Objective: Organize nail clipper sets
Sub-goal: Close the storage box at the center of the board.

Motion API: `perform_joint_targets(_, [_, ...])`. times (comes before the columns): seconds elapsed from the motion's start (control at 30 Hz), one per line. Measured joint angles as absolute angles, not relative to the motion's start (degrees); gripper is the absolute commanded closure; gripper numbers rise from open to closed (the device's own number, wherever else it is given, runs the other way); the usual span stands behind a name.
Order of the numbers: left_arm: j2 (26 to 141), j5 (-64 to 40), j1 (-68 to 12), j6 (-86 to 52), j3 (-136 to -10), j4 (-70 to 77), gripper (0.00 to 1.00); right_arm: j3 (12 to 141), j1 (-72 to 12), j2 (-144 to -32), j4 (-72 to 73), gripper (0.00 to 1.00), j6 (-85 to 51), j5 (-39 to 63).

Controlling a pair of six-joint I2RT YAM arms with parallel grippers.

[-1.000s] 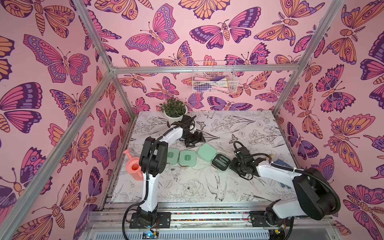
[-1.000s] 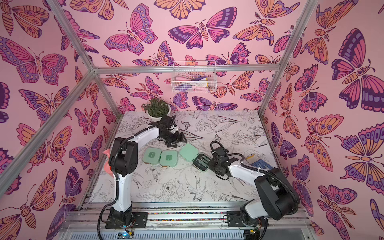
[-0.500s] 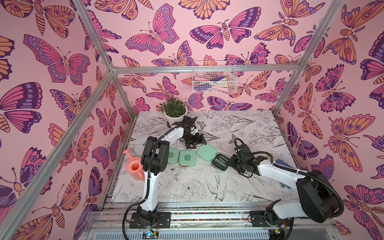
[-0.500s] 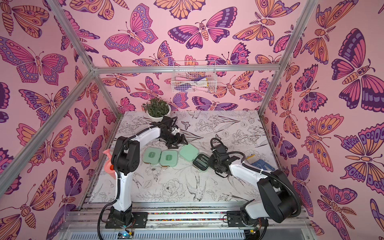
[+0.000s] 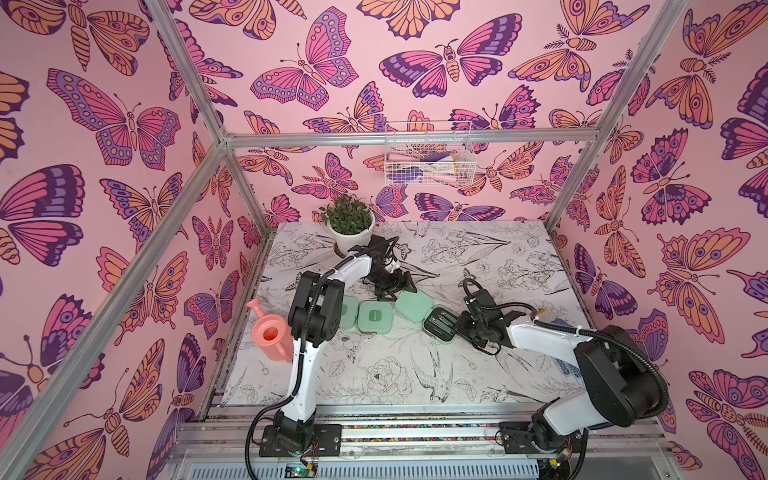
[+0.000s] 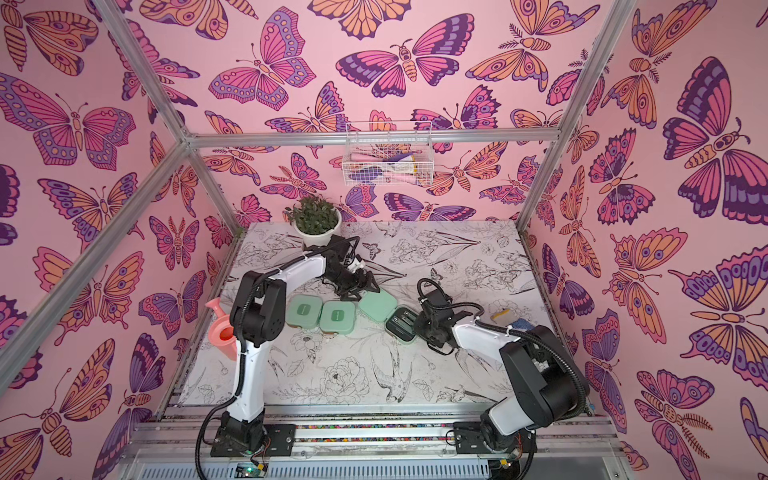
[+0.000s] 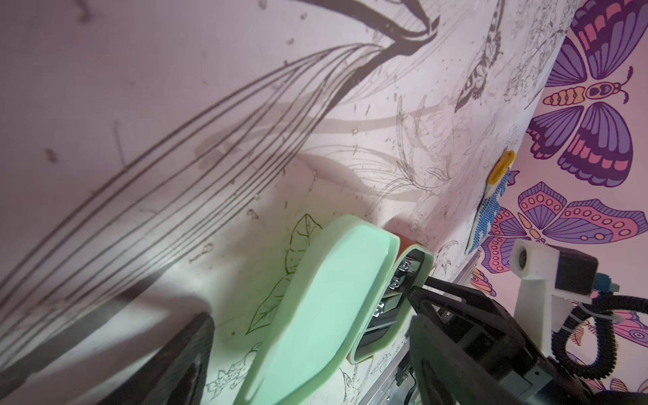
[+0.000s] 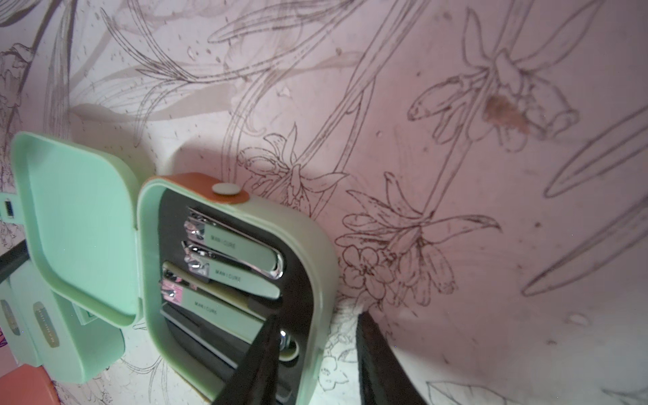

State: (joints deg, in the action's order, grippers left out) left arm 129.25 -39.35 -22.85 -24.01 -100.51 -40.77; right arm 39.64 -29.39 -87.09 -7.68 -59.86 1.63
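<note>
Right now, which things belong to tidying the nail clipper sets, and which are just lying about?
For the job: the open mint-green case, the clippers in it, two closed mint-green cases.
Just lying about: pink watering can, potted plant, blue dotted glove, wire basket on the wall.

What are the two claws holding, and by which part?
Nothing is clearly gripped. The right gripper straddles a side wall of the open case, unclamped; the left gripper stands open at its lid.
</note>
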Motion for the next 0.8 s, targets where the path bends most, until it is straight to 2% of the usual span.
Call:
perform_joint_targets(0.3, [128.2, -40.1, -24.8, -24.0, -100.5, -40.9, 0.12, 40.8, -29.4, -89.1, -5.6, 0.63, -60.1, 1.3])
perform_joint_targets(0.8, [118.3, -40.8, -28.4, -24.8, -100.2, -41.0, 0.11, 41.1, -29.4, -90.1, -3.8, 0.62, -60.1, 1.4])
